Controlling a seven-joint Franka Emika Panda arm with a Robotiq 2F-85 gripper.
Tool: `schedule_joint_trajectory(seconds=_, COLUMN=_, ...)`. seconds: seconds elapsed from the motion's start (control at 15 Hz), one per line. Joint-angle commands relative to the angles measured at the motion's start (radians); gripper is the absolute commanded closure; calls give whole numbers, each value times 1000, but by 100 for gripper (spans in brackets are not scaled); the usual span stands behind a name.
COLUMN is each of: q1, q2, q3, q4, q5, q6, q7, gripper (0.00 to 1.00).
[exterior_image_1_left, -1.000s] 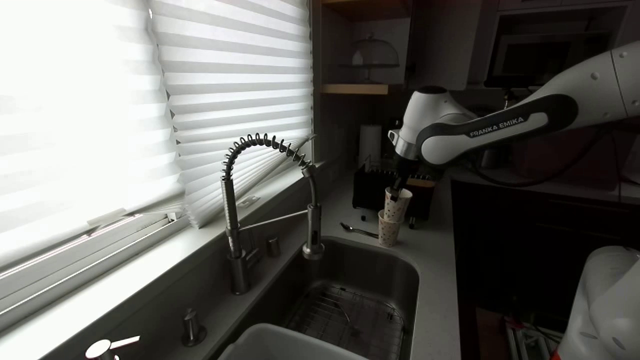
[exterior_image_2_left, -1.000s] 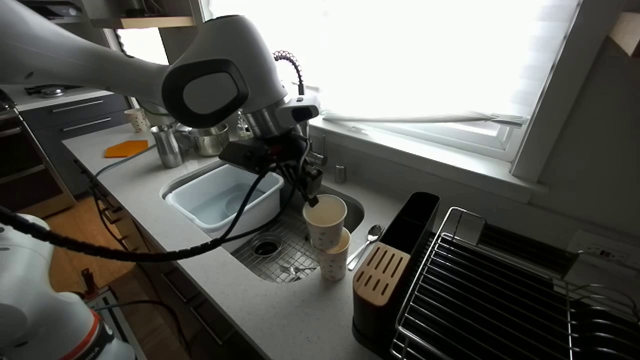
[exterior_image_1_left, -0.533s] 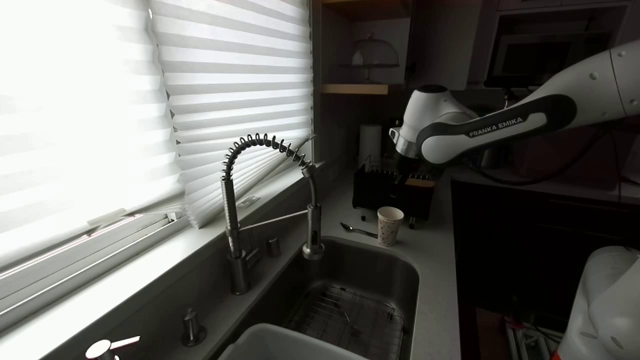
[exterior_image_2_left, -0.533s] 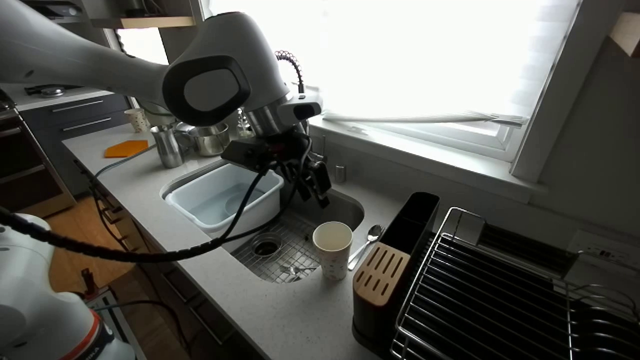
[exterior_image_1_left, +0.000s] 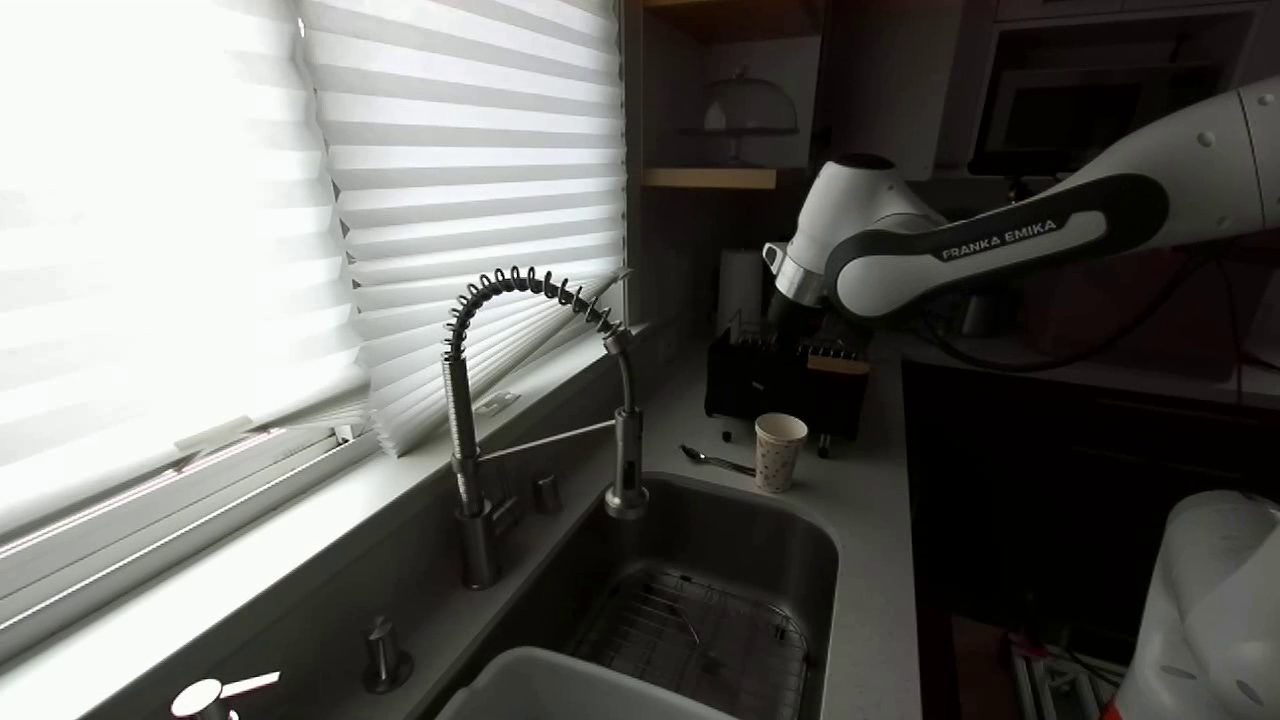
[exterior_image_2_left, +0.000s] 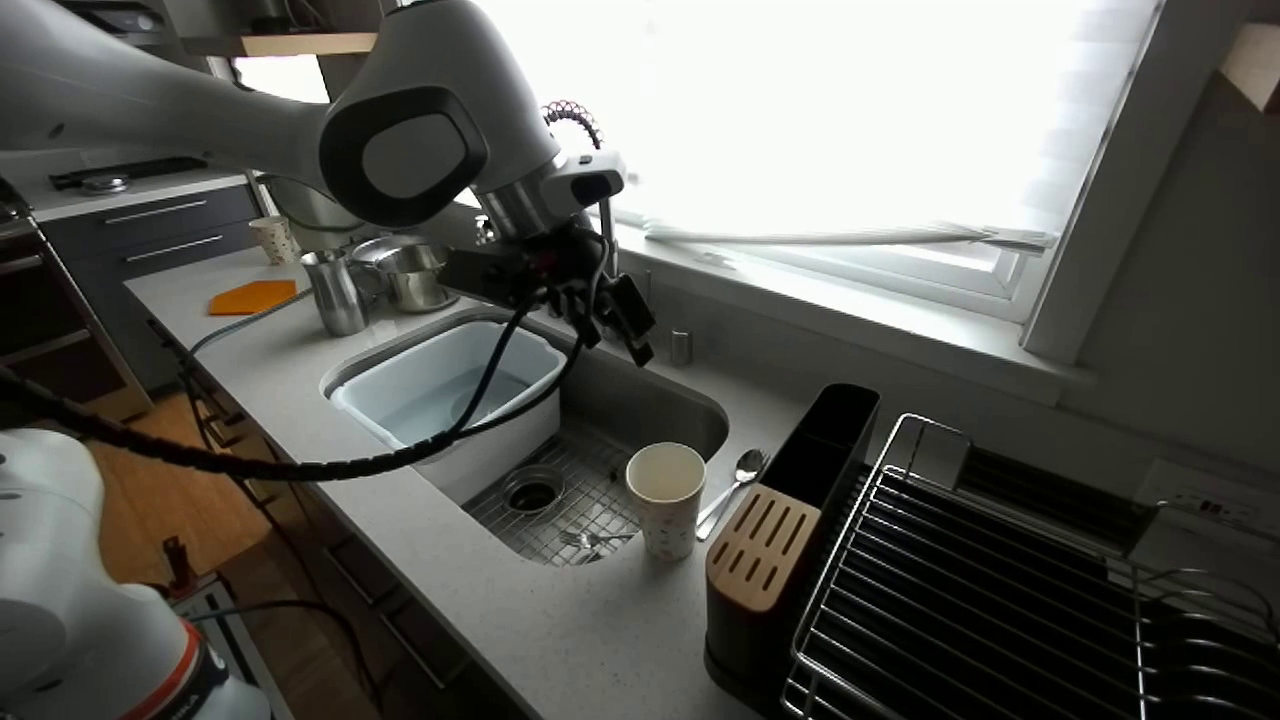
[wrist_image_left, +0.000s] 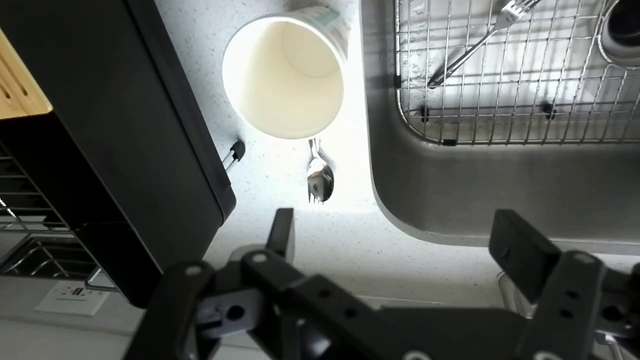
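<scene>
The black two-fingered gripper is hanging with its fingers spread wide, holding and touching nothing; nearest it, a white paper cup with coloured flecks is standing upright on the pale speckled stone desk, back from its front edge, between the brushed steel sink and the long black caddy with slotted wooden insert; the step in hand seems to be positioning the bare gripper without brushing that cup; doing it well is calling for fingers high above the rim, and for watching that the looping black cable is not dragging, since so light a cup is probably tipping easily.

Just beside the cup, a shiny steel spoon is lying; inside the sink, a steel fork is resting on a wire grid; beyond the caddy, a chrome wire dish rack is blocking that end of the desk; toward the window edge, a spring-necked metal faucet is standing in the way; farther along the sink, a white plastic tub is sitting; toward the desk's far end, a tall steel pitcher is standing.
</scene>
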Motion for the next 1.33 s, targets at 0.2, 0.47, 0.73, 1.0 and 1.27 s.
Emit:
schedule_joint_trajectory(seconds=0.2, q1=0, q2=0, q3=-1, q4=3, q5=2, q6=-3, q7=-1, gripper=0)
schedule_joint_trajectory(seconds=0.47, q1=67, q2=93, q3=-34, q4=52, q5=143, q6=106, q7=-44, gripper=0)
schedule_joint_trajectory(seconds=0.73, q1=175, q2=240, q3=-102, q4=170, q5=438, q6=205, q7=-233, gripper=0)
schedule_joint_trajectory(seconds=1.0, q1=221, q2=380, q3=-117, q4=319, q5=743, q6=135, q7=-471, gripper=0)
schedule_joint_trajectory(seconds=1.27, q1=156, q2=519, q3=-28, q4=467, q5=895, q6=53, q7=-614, gripper=0)
